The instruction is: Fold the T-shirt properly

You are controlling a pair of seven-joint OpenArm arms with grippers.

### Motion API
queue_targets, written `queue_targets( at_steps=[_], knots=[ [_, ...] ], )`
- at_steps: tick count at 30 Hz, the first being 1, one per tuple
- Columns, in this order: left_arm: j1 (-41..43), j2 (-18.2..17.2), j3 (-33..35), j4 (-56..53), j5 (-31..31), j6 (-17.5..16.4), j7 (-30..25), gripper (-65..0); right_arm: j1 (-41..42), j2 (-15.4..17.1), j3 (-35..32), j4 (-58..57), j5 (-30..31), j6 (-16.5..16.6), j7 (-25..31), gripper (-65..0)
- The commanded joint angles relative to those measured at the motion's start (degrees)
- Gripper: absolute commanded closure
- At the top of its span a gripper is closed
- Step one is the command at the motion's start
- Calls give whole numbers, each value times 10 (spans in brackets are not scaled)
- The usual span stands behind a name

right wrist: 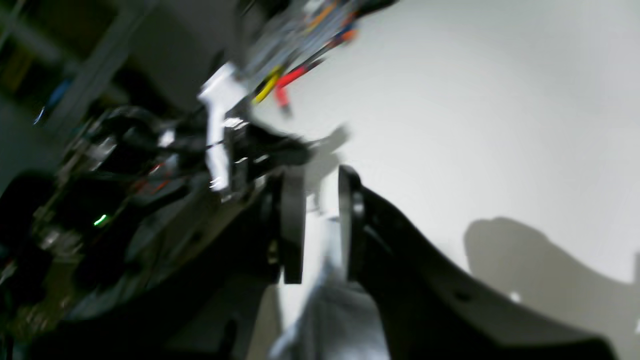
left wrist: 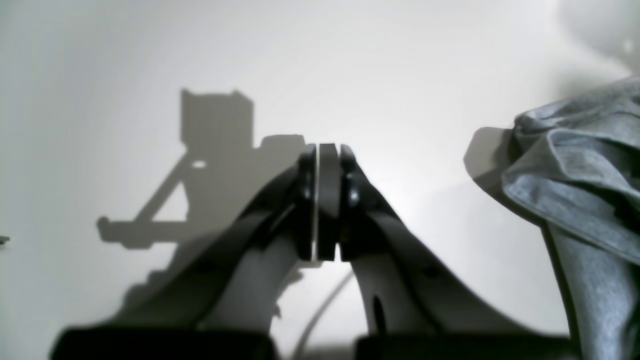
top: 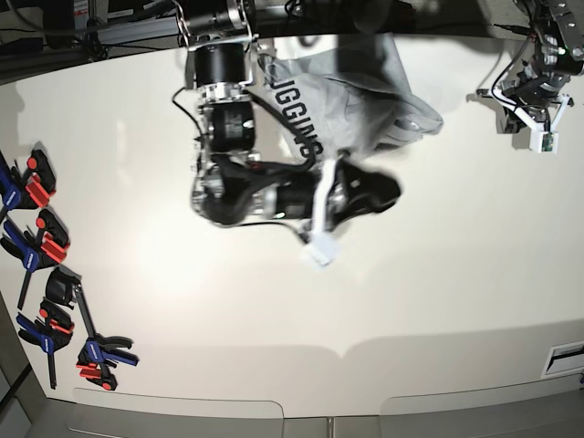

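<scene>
Right tool [right wrist: 315, 225]: jaws stand apart, pale cloth blurred just below the gap; we cannot tell whether it grips. Left tool [left wrist: 320, 200]: pressed shut, empty, over bare surface [left wrist: 100, 75].

T-shirt [top: 356, 100] lies bunched at upper centre of the base view, lettering up.

Risk: we judge the cloth slips free if those jaws hold little, leaving the bunch worse.

Clamps [top: 46, 274] sit lower left, well apart. Nothing blocks us.

Beside the black fingers [left wrist: 327, 200], the T-shirt [top: 351, 105] is showing heather grey with black lettering; the table [top: 274, 301] is showing cream.
</scene>
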Motion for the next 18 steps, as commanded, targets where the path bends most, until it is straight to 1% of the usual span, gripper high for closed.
queue_targets(
  at_steps=[1,2,5,7,9,11,14,18],
  knots=[
    [-1,-7,-3,11,-6,-2,-9,0,13,-4,17,10,12,7,11,-154],
    [-1,-7,-3,11,-6,-2,-9,0,9,-4,33,10,16,7,11,-181],
    [-1,-7,-3,11,-6,-2,-8,0,-16,34,60,10,14,7,11,-257],
    [-1,-7,-3,11,-6,-2,-6,0,-47,59,59,10,15,7,11,-270],
    [-1,-7,-3,11,-6,-2,-7,0,-82,73,54,10,22,7,11,-270],
    [-1,-7,-3,11,-6,-2,-7,0,-116,76,47,10,43,7,11,-270],
    [-1,-7,-3,11,-15,-2,-7,0,-150,70,31,10,77,7,11,-270],
    [-1,-7,-3,11,-17,-2,-6,0,-166,50,14,10,76,7,11,-269]
  ],
)
